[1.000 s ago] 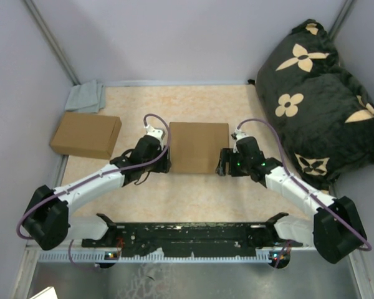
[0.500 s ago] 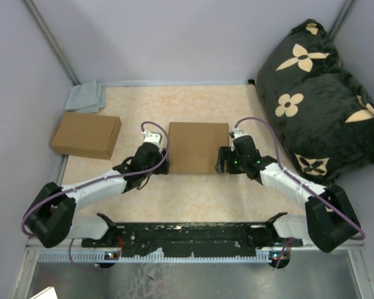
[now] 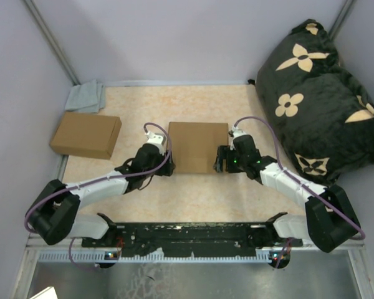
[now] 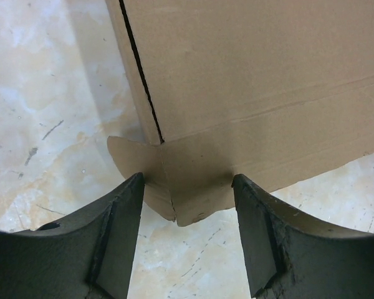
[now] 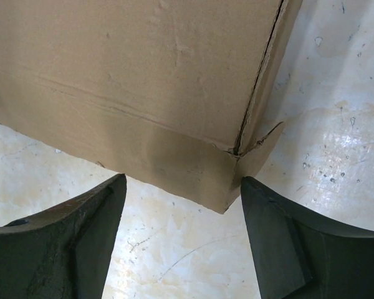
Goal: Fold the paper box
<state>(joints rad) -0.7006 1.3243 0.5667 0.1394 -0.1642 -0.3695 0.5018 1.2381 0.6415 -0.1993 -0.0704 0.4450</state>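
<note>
The paper box (image 3: 198, 147) is a plain brown cardboard box, lid down but its front flap not tucked in, in the middle of the table. My left gripper (image 3: 164, 163) is open at its near left corner; in the left wrist view that corner (image 4: 193, 193) sits between the two black fingers (image 4: 115, 237), with a small tab sticking out to the left. My right gripper (image 3: 219, 161) is open at the near right corner; in the right wrist view that corner (image 5: 227, 187) lies between the spread fingers (image 5: 280, 240), and the side seam gapes a little. Neither gripper holds anything.
A second, ready-made brown cardboard box (image 3: 85, 134) lies at the left, with a grey cloth (image 3: 86, 96) behind it in the back left corner. A large black cushion with tan flowers (image 3: 321, 99) fills the right side. Grey walls enclose the table.
Both grippers have moved in slightly toward the box's near corners and lowered. The box has not moved.
</note>
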